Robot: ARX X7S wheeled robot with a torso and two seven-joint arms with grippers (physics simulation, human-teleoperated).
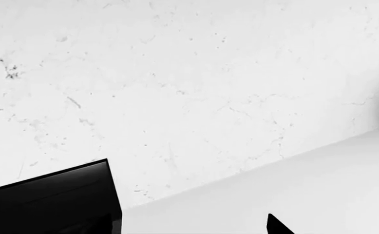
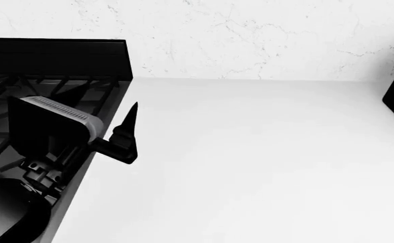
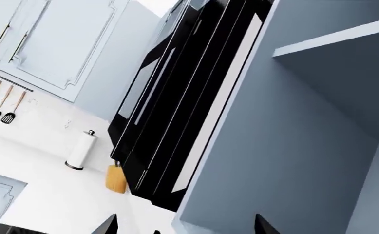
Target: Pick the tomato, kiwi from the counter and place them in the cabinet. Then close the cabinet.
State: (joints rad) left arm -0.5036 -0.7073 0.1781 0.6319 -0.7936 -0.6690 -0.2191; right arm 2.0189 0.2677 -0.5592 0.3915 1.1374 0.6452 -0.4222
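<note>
Showing only fingertips, right tool (image 3: 185, 225) (cut off) beside cabinet (image 3: 287, 161)

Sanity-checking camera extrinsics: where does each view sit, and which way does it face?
Head: on the robot's head, looking down over the counter and stove; left gripper and arm show.
Left wrist: near that gripper, facing the marble backsplash; two fingertips show.
Right wrist: aimed into the cabinet; fingertips show.
Head and left wrist share counter, stove, backsplash.
</note>
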